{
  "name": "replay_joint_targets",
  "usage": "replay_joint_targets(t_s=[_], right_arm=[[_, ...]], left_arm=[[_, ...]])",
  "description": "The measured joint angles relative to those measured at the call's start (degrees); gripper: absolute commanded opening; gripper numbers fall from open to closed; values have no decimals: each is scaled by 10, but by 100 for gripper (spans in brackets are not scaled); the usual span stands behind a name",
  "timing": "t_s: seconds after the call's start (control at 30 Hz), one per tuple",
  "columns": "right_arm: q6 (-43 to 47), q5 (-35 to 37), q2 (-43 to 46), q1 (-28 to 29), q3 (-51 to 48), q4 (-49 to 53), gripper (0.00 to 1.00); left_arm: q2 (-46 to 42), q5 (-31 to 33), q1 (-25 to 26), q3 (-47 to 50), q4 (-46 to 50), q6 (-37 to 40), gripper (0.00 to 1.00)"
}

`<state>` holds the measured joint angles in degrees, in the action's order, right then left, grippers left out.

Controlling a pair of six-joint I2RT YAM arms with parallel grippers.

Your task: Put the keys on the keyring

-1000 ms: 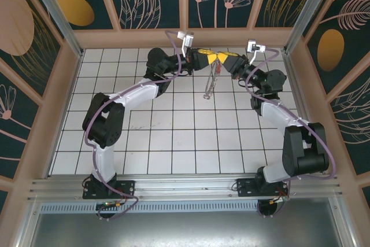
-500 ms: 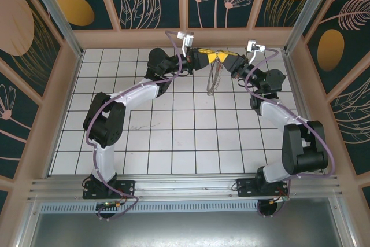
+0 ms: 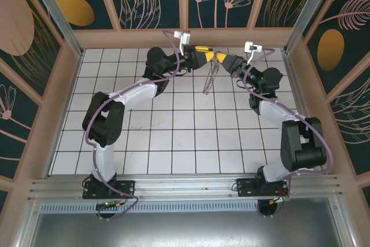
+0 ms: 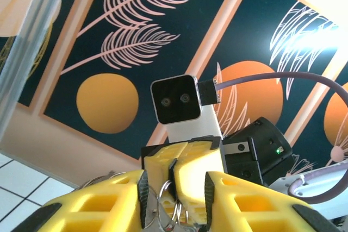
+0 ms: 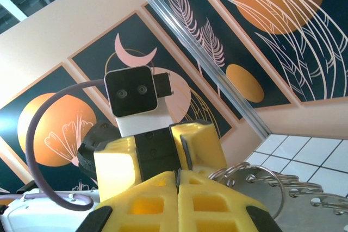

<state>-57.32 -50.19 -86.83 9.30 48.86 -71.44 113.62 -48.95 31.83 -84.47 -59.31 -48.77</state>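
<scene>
- Since a second ago, my left gripper [image 4: 174,191] has parted its jaws around the keyring [image 3: 208,77].
- My right gripper [image 5: 178,186] stays clamped on the dangling hoop.

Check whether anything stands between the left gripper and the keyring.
Nothing visible does. Silvery loops of the keyring sit right between the open fingers of the left gripper; the rest hangs free above the tiled table. The right gripper, shut, meets it from the opposite side.

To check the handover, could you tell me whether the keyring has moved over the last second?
Yes, slightly: the keyring hangs with its lower end nearer the back wall against the floor tiles.
</scene>
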Motion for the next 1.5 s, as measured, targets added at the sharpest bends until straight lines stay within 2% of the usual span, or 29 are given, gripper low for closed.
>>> replay_joint_targets(t_s=[0.17,0.37,0.57,0.73,0.9,1.2,1.5], right_arm=[[14,-10,-6,-4,9,31,0],[42,-30,-11,-10,24,76,0],[96,-59,-15,-17,47,149,0],[146,-88,-19,-25,69,205,0],[191,-116,-24,-28,85,256,0],[214,-146,-25,-27,93,284,0],[210,-154,-25,-27,93,277,0]], left_arm=[[-2,0,-17,2,23,22,42],[-22,-8,-36,1,97,80,47],[-27,-32,-50,-33,222,174,52],[-27,-66,-53,-85,342,257,53],[-18,-111,-53,-138,420,310,52],[25,-167,-53,-172,487,338,50],[46,-189,-53,-172,484,320,49]])
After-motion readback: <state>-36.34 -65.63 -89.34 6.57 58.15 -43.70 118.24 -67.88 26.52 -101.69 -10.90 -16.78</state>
